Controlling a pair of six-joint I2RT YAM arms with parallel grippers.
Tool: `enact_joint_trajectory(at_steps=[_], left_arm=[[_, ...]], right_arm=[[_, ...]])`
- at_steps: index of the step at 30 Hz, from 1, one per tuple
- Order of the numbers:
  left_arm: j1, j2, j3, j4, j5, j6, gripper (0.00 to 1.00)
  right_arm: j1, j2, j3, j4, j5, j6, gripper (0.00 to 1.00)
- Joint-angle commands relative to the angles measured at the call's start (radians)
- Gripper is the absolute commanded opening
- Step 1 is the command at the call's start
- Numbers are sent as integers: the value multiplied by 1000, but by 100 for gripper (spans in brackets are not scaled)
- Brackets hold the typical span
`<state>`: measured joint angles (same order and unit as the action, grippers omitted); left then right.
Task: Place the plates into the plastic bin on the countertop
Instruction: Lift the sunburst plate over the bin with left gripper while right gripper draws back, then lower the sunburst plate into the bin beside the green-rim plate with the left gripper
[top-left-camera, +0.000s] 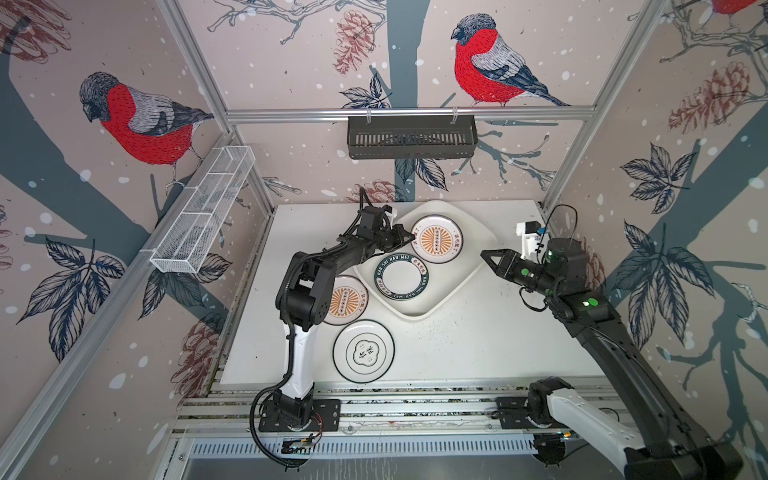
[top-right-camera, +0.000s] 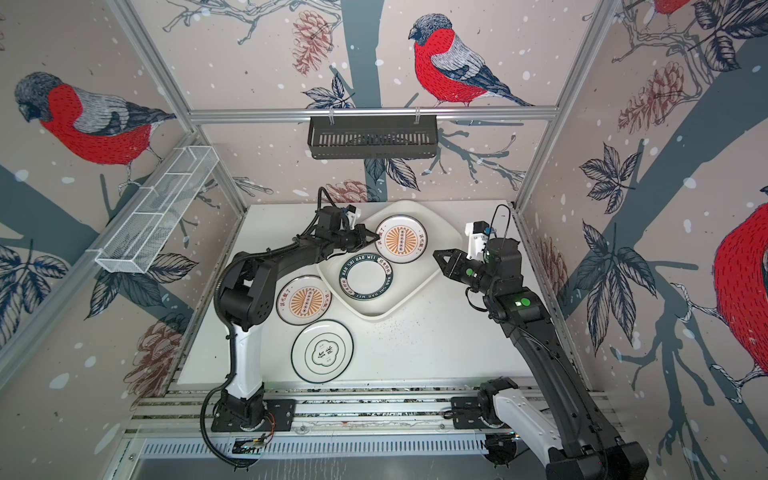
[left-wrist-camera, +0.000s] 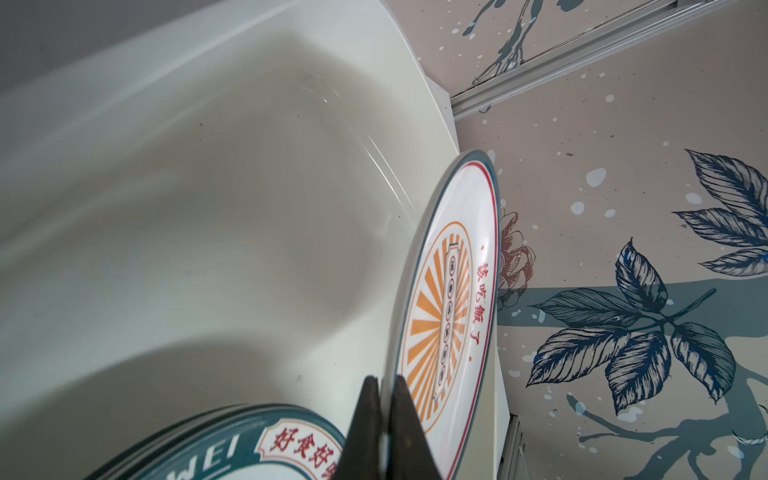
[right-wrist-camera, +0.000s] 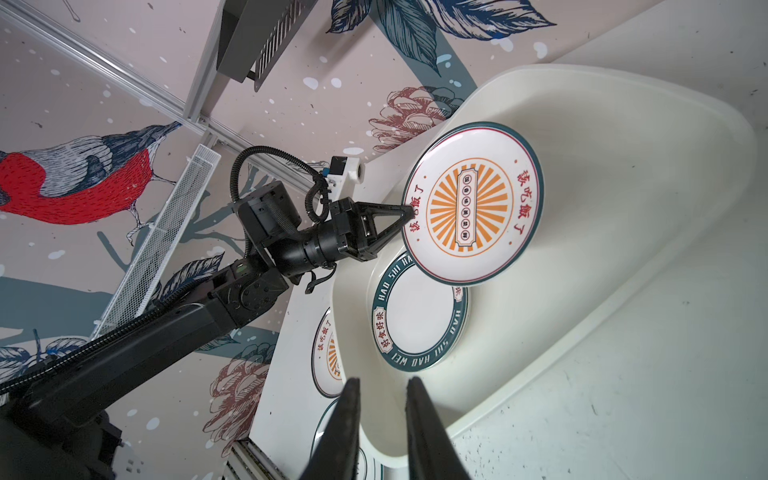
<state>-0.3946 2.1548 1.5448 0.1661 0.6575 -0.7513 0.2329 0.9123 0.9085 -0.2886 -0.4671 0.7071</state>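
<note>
At least five plates show. At the left gripper (top-left-camera: 411, 237), the jaws are clamped on the rim of one sunburst plate (top-left-camera: 436, 239), which juts out tilted beyond the fingertips, over the plastic bin (top-left-camera: 457, 274). Just beneath those jaws a green-lettered plate (top-left-camera: 402, 276) lies flat atop a stack in the bin. Back along that arm, on the countertop (top-left-camera: 478, 345), lie another sunburst plate (top-left-camera: 347, 301) and a black-rimmed emblem plate (top-left-camera: 363, 351). Opposite, the right gripper (top-left-camera: 486, 254) hangs beside the bin, jaws slightly apart, gripping nothing.
</note>
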Motion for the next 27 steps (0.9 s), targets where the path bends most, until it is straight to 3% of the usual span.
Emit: enact_joint_trajectory(at_steps=[1, 20, 27], left_arm=[[-9, 67, 104, -30, 2, 35, 0], [-49, 307, 476, -249, -52, 38, 0], [-62, 328, 492, -279, -91, 59, 0]], right_arm=[[1, -13, -3, -12, 26, 16, 22], [4, -46, -41, -21, 41, 27, 23], [2, -59, -65, -11, 38, 31, 23]])
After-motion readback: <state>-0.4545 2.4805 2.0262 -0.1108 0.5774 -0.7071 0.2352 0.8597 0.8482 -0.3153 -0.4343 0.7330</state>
